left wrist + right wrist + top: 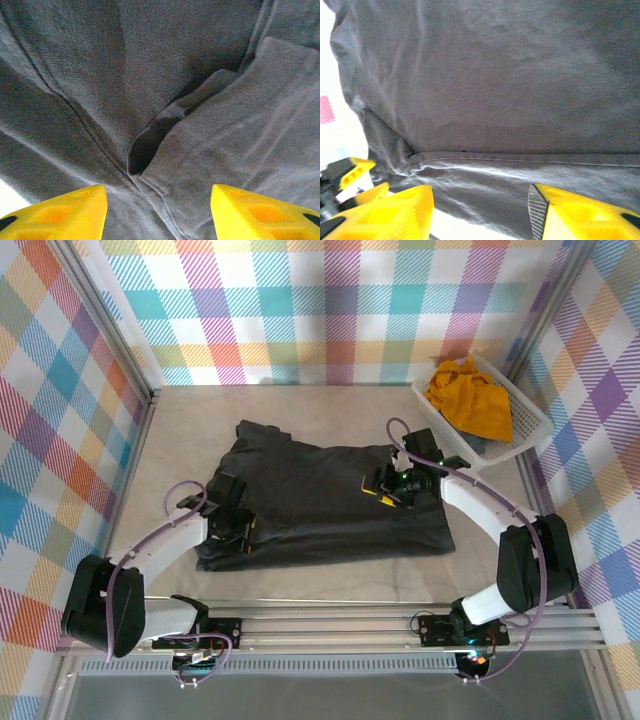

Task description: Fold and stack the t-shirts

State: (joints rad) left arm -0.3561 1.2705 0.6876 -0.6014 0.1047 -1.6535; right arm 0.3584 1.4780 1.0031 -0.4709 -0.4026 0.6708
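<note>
Centrally, plain black t-shirt [320, 495] lies on table [300, 405].

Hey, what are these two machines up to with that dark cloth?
Two robot arms are folding t-shirts. A black t-shirt lies on the table, looking partly folded. Both arms lean over it, the left claw above its near left part and the right claw above its right side. Both claws are open and hold nothing. A mustard t-shirt lies crumpled in a white basket at the far right, not yet folded.
</note>
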